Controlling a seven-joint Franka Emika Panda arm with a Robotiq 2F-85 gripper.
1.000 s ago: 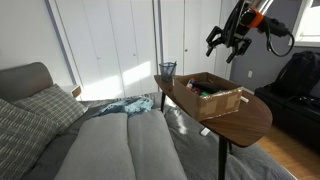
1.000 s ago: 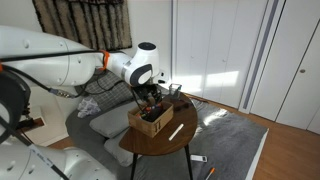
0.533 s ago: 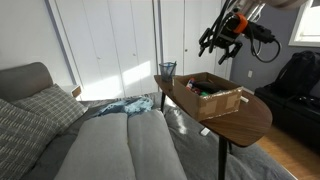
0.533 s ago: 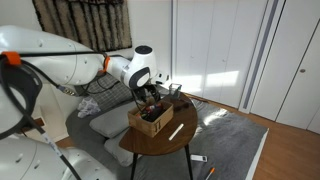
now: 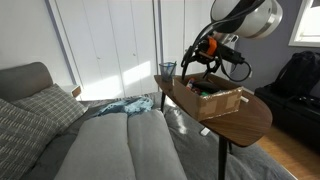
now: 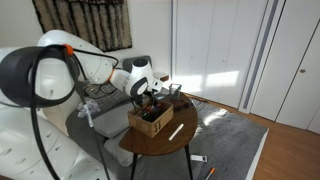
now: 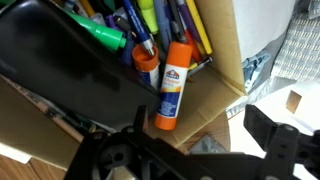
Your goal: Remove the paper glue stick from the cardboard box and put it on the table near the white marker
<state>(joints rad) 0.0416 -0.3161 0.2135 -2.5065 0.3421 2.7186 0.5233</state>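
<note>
The cardboard box (image 5: 217, 98) stands on the oval wooden table (image 5: 248, 122); both also show in an exterior view, the box (image 6: 150, 122) on the table (image 6: 160, 143). In the wrist view the box (image 7: 222, 62) holds several pens and markers and the glue stick (image 7: 172, 85), white with an orange cap, lying against the box wall. My gripper (image 7: 203, 140) is open and empty, hovering just above the box end, its fingers apart above the glue stick. It shows in both exterior views (image 5: 203, 62) (image 6: 152, 97). The white marker (image 6: 176, 131) lies on the table beside the box.
A clear cup (image 5: 166, 70) stands at the table's far end, close to the gripper. A grey couch (image 5: 100, 145) with cushions and a blue cloth (image 5: 125, 106) lies beside the table. A black flat object (image 7: 60, 60) lies in the box.
The arm has come down from high above the table and moved over the box's far end. Box, marker and cup have not moved.
</note>
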